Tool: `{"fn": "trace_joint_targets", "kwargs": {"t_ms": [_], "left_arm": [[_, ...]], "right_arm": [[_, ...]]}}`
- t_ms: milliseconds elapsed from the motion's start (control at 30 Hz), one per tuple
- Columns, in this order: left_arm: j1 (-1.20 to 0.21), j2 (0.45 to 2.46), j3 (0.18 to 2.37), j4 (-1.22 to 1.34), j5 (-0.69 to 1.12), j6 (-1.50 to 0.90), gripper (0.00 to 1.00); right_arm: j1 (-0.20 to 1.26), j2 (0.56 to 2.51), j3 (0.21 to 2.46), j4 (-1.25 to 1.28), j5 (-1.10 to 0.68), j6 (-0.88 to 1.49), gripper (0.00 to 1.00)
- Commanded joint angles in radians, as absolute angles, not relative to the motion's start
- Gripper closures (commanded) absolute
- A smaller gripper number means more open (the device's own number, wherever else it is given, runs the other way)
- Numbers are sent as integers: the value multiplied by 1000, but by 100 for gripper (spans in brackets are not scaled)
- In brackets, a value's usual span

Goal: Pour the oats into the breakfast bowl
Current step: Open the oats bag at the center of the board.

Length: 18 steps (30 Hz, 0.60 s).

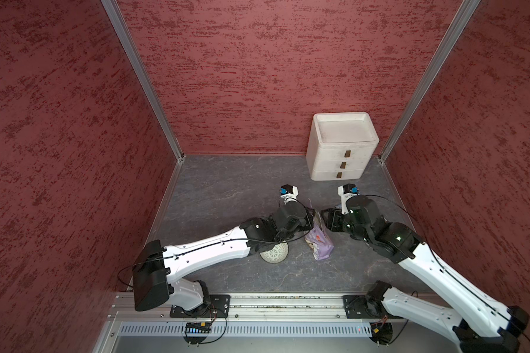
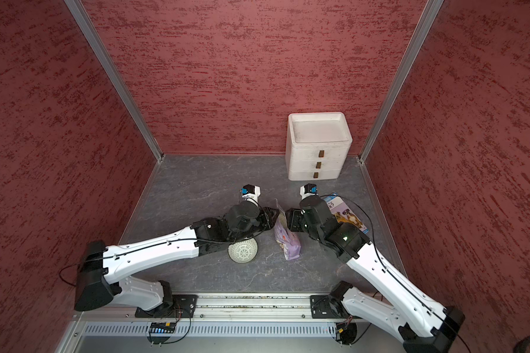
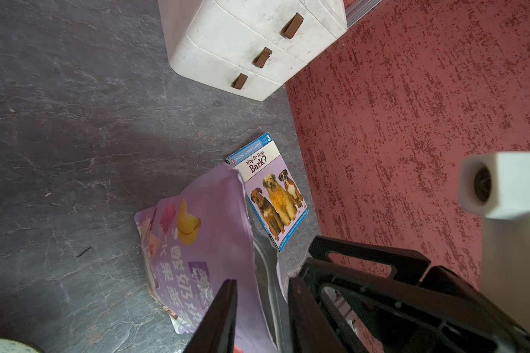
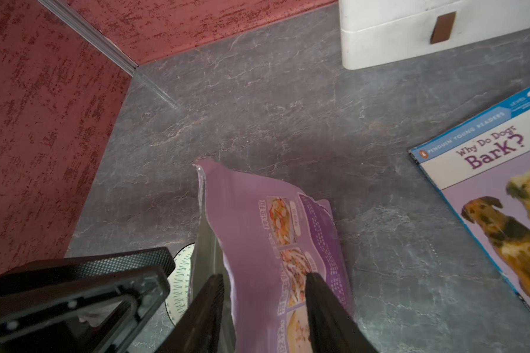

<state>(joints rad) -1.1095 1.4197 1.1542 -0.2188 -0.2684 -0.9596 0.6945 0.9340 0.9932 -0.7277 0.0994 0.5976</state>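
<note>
- The small round white breakfast bowl with a grey lattice pattern (image 1: 275,254) is sitting nearer me and to the left of the left jaws, partly under that arm, showing no flakes.
- The lilac-purple stand-up foil pouch (image 1: 318,241) is standing between both sets of jaws, hiding the oats.
- The left gripper (image 3: 262,284) is straddling the pouch's front wall; I cannot tell whether it is pinching.
- The right gripper (image 4: 263,276) is straddling the back wall, jaws spread.
- The mouth is seemingly being opened; pouring is needing a firm hold, then tilting bowlward.
- Beyond the right jaws, a flat blue dog book (image 2: 346,214) and a white three-drawer box (image 1: 338,152) are lying idle.
</note>
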Motion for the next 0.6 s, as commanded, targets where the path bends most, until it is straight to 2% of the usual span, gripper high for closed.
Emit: {"fn": "trace_joint_targets", "kwargs": {"t_ms": [0,200,333,567], "left_arm": [[-1106,1431,1177,-236,-246,-976,69],[-1106,1437,1169,-250,-242,-991,69],[-1106,1446,1170,-249,-235,-994,70],[-1106,1466,1174,-242,-217,-996,73]], "right_arm": [[684,929,985,-684,-1,580,52],[683,898,972,-680,8,587,51],[683,926,959,-699,18,583,56],[683,954,952,-708,37,570,60]]}}
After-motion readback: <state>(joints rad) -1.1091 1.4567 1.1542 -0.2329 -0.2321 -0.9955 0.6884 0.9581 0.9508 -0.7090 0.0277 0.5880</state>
